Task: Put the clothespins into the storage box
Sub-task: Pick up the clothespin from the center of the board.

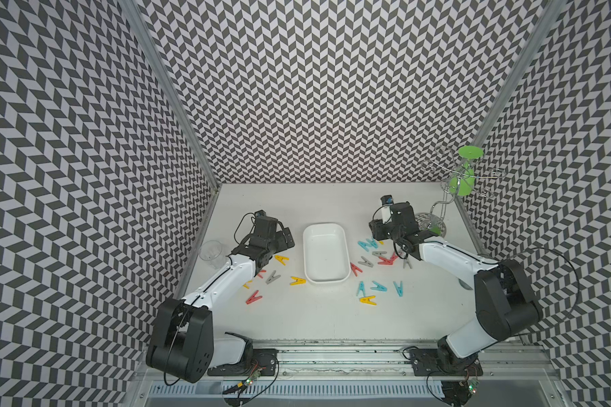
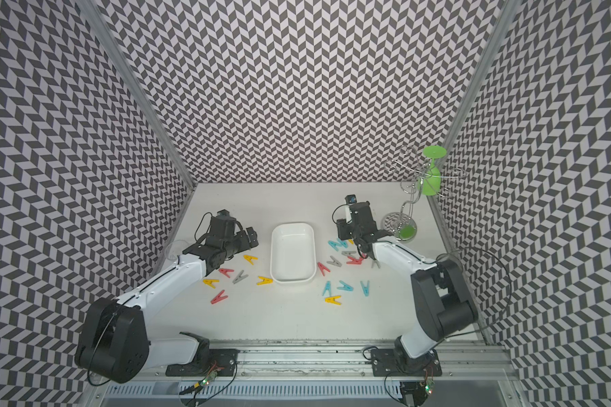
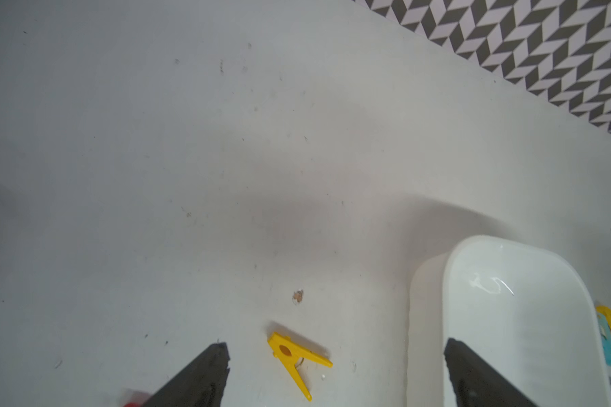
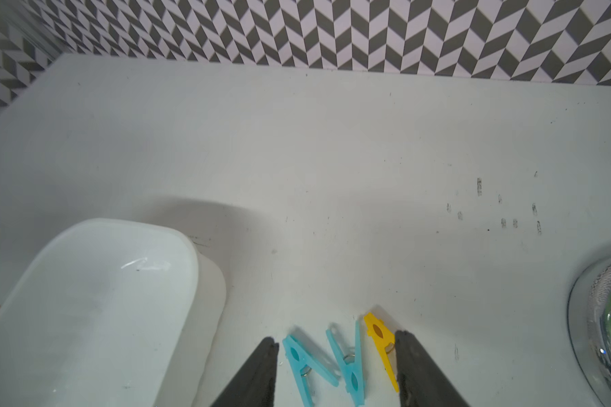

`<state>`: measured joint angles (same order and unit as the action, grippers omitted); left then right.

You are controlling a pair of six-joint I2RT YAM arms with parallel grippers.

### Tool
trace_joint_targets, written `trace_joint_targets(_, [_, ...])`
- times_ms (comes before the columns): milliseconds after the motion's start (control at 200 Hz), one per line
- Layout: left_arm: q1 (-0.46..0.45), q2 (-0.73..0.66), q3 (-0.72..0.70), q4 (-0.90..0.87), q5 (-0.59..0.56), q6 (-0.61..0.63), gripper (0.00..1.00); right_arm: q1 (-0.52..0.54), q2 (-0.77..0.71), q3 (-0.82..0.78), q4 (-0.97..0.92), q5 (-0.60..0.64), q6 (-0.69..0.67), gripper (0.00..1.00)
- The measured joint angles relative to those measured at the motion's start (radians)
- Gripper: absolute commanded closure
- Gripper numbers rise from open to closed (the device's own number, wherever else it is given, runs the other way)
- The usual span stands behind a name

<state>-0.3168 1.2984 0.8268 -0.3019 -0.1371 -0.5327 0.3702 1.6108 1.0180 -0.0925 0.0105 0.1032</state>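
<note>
right gripper [image 4: 336, 336]: jaws half open, hovering well above two blue pegs [image 4: 307, 359] and a yellow peg [image 4: 380, 338] lying flat; can't confirm any real grip. Risk: pinching three at once, so one likely squirts out or drops short of the storage box [image 1: 327, 281], which sits empty at centre frame. left gripper [image 3: 336, 344]: wide open, holding nothing. Other clothespins [image 1: 378, 287] are scattered both sides of the box. wire stand [image 1: 436, 222] just right of the wrist limits swing; clear cup [image 1: 212, 252] is far left, no obstacle.
</note>
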Motion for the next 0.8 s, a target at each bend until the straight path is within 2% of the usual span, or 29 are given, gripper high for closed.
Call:
trace_joint_targets(260, [-0.026,-0.016,0.049,-0.092,-0.002,0.023,0.00,-0.037,0.095,0.045,-0.107,-0.037,-0.005,0.61])
trace_joint_targets(461, [-0.025,-0.032,0.049,-0.163,-0.008,0.008,0.00,-0.085,0.153,0.048,-0.150,-0.068,0.037,0.63])
trace_joint_targets(626, [-0.023,-0.059,0.049,-0.195,-0.015,0.003,0.00,-0.088,0.180,0.092,-0.163,-0.092,0.057,0.66])
trace_joint_targets(796, [-0.011,-0.063,0.049,-0.214,-0.019,0.003,0.00,-0.087,0.182,0.062,-0.156,-0.094,0.076,0.67])
